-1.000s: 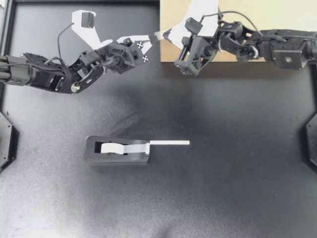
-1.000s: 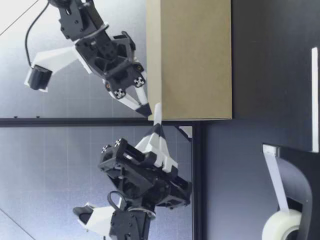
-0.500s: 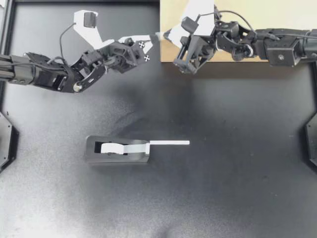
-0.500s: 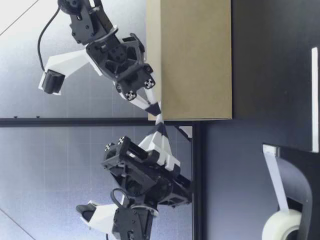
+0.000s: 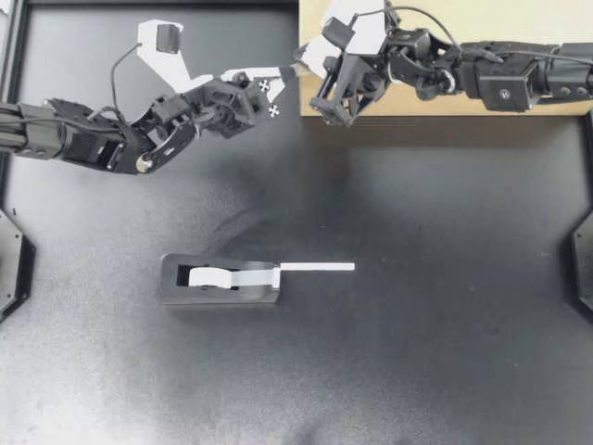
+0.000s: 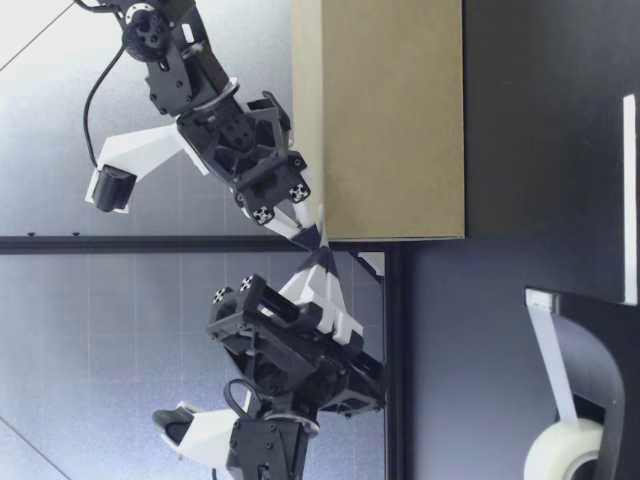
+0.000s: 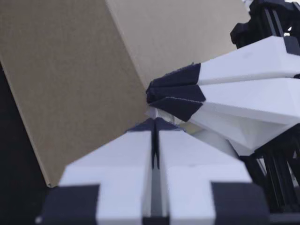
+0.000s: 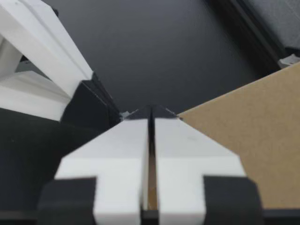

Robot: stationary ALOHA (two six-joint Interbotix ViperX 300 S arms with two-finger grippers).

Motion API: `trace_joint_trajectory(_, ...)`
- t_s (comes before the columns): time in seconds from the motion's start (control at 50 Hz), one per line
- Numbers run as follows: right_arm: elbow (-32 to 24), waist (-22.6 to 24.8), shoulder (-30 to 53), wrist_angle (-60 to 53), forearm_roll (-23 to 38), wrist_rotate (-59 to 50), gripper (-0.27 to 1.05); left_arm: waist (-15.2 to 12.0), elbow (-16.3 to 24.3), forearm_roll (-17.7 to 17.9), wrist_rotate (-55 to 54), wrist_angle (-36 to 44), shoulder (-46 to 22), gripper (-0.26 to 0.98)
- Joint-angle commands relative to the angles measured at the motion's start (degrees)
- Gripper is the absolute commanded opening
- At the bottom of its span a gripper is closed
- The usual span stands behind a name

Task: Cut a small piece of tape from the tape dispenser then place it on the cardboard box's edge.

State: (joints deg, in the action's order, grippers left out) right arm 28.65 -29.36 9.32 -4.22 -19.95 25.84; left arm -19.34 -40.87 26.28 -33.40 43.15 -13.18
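The cardboard box (image 5: 519, 23) is cut off by the upper edge of the top view, and part of its top is covered by the right arm. Of the piece of tape (image 7: 153, 112) only a pale sliver is shown at the tips of the left gripper (image 5: 293, 69). The rest is hidden between its pressed-together fingers. Whether the sliver is touched by the right gripper (image 5: 302, 65) cannot be told. The tape dispenser (image 6: 600, 350) is cut off in the low view.

Right end effector (image 5: 301, 66) has slid along the cardboard box (image 5: 537, 20) toward its corner. Its closed tips now meet the left end effector (image 5: 285, 71), which has barely moved.
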Motion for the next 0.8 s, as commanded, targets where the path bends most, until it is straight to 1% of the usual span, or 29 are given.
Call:
trace_joint_trajectory(0.0, -0.88, -1.05, -0.97, -0.18, 0.18, 0.09, -0.09, -0.44, 0.26, -0.88, 0.53, 0.26, 1.93, -0.12)
trace_joint_trajectory(0.08, -0.88, -1.05, -1.05, -0.09, 0.18, 0.09, -0.09, -0.44, 0.44, -1.67, 0.70, 0.26, 2.20, -0.08)
trace_joint_trajectory(0.16, -0.88, -1.05, -0.97, -0.18, 0.18, 0.00, -0.09, -0.44, 0.35, -1.76, 0.70, 0.35, 2.37, 0.02)
trace_joint_trajectory(0.22, -0.97, -1.05, -1.14, -0.18, 0.18, 0.00, -0.09, -0.44, 0.18, -1.67, 0.70, 0.26, 2.46, 0.12)
trace_joint_trajectory(0.28, -0.97, -1.05, -1.23, -0.18, 0.18, -0.09, -0.09, -0.44, 0.09, -1.76, 0.53, 0.26, 2.55, 0.25)
trace_joint_trajectory(0.36, -0.88, -1.05, -1.58, -0.09, 0.18, -0.09, -0.09, -0.44, -0.18, -1.76, 0.53, 0.26, 2.72, 0.35)
trace_joint_trajectory(0.5, -0.79, -1.05, -3.78, -0.09, 0.18, -0.18, -0.09, -0.26, -1.85, -1.93, 0.97, 0.26, 4.22, 0.32)
trace_joint_trajectory(0.58, -0.26, -0.79, -6.15, 0.09, 0.18, -0.26, -0.09, 0.18, -3.52, -2.99, 2.20, 0.26, 5.89, 0.30)
trace_joint_trajectory(0.68, 0.62, 0.44, -9.32, 0.53, 0.18, -0.35, -0.09, 1.32, -5.27, -4.57, 5.19, 0.26, 8.88, 0.27)
trace_joint_trajectory(0.78, 1.93, 3.16, -12.66, 1.23, 0.00, -0.62, -0.09, 3.16, -6.77, -7.03, 10.11, 0.26, 12.13, 0.26)
